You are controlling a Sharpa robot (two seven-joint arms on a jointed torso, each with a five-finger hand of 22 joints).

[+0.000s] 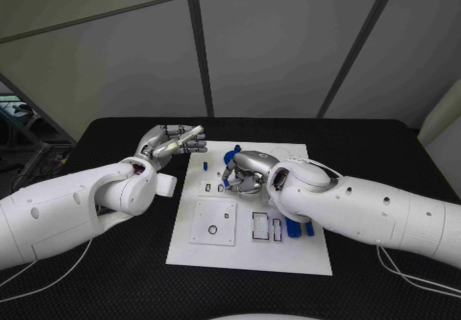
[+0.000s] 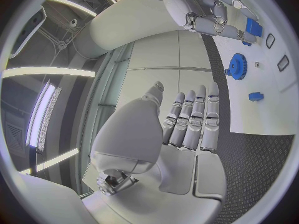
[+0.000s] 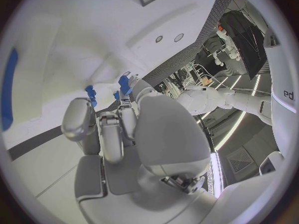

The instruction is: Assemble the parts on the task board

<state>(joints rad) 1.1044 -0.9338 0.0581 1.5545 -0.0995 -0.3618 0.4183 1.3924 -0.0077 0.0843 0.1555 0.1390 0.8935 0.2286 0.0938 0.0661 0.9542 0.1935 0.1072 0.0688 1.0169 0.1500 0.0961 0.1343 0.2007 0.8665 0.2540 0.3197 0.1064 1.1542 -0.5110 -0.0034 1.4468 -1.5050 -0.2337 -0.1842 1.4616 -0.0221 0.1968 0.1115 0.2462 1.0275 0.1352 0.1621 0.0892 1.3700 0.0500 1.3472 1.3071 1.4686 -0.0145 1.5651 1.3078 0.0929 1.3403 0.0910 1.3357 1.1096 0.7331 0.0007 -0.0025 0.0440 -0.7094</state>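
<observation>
The white task board (image 1: 252, 257) lies in the middle of the black table. My right hand (image 1: 248, 172) is low over its far half, fingers curled down. Its fingertips (image 3: 126, 103) close round a small blue part (image 3: 124, 84), which shows beside the hand (image 1: 228, 175). A blue gear (image 1: 234, 157) (image 2: 237, 65) stands just beyond it. My left hand (image 1: 173, 143) (image 2: 190, 117) hovers off the board's far left corner, fingers straight and side by side, holding nothing. Two blue pegs (image 1: 294, 229) lie at the board's near right.
A small blue piece (image 1: 206, 163) (image 2: 256, 96) sits near the board's far left edge. A raised white square plate with a black ring (image 1: 213, 222) and rectangular slots (image 1: 260, 225) occupy the near half. Black table (image 1: 115, 280) surrounds the board.
</observation>
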